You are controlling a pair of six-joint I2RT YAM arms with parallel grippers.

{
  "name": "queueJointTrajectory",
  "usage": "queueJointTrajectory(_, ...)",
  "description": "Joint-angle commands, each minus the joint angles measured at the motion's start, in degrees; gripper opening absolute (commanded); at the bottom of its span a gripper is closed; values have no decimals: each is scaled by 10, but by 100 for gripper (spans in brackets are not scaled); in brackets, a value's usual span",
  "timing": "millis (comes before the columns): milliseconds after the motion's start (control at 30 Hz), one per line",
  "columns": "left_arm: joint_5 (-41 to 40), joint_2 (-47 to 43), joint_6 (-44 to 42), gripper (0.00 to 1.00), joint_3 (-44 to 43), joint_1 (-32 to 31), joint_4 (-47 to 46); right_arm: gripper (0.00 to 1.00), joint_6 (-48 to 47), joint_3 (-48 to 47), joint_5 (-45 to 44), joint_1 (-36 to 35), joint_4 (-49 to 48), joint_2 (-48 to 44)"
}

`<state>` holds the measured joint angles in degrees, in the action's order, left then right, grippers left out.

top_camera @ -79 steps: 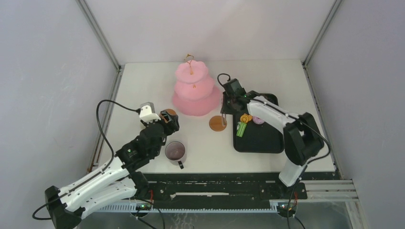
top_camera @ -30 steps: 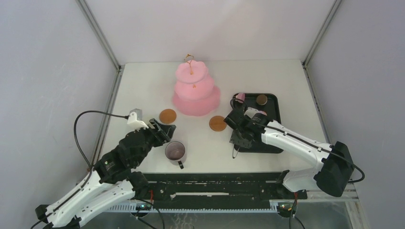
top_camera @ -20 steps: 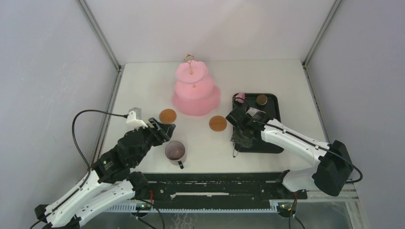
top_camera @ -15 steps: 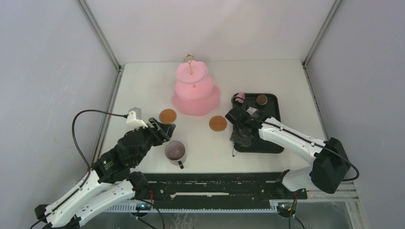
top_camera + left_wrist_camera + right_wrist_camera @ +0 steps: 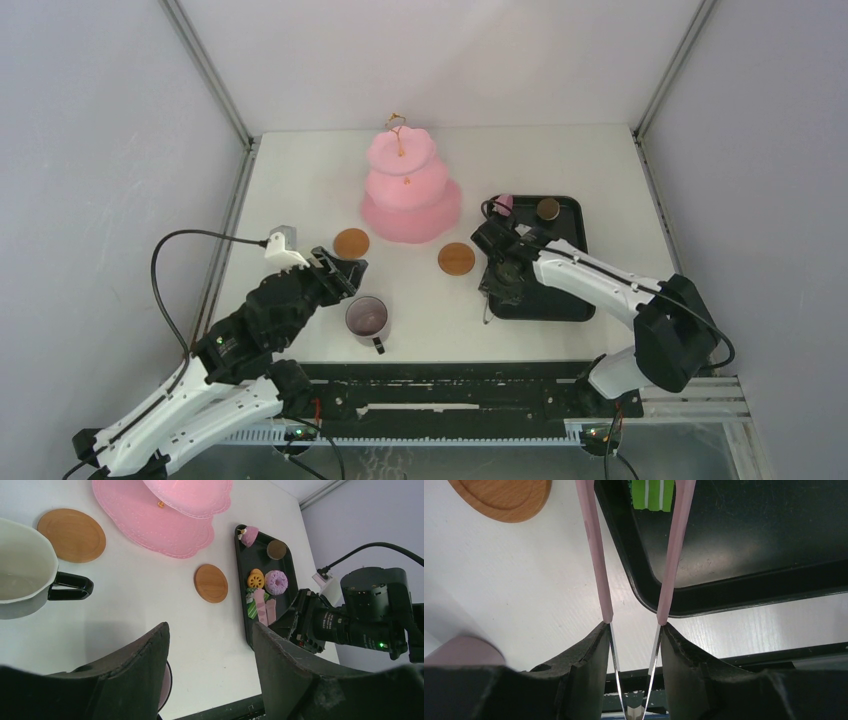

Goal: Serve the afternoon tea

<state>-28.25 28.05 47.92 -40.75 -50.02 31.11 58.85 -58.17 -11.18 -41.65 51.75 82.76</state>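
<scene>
The pink three-tier cake stand [image 5: 410, 190] stands mid-table with a round brown coaster [image 5: 351, 241] to its left and another [image 5: 456, 258] to its right. Toy pastries [image 5: 276, 582] lie in the black tray. A pinkish mug [image 5: 367, 317] sits beside my left gripper [image 5: 348, 270], which is open and empty [image 5: 210, 630]. The left wrist view shows a second mug [image 5: 20, 580] with a black handle. My right gripper [image 5: 500, 280] hangs over the tray's left edge, part open on the thin tongs [image 5: 596, 555]. A green pastry [image 5: 652, 492] lies between their spread pink tips.
The black tray [image 5: 560, 300] lies right of centre. Its near-left corner [image 5: 649, 597] runs under the tongs. The black front rail [image 5: 450, 385] borders the near table edge. Grey walls close in the left, right and back.
My right gripper came from beside the stand to the tray's near-left edge with the tongs, then drifted slightly back as its elbow swung left. My left gripper drew off the left coaster and now holds still.
</scene>
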Motion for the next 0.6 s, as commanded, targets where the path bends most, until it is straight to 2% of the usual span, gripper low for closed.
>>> queueJointTrajectory(0,2,0,-18,66,-40,-3,-7,49,-13,-1,9,9,-30,12)
queueJointTrajectory(400,2,9,-25,66,-46,-3,-6,49,-25,9,12,31,-41,24)
queueJointTrajectory(567,3,8,-26,66,-50,-2,-7,49,-29,9,0,32,-25,-1)
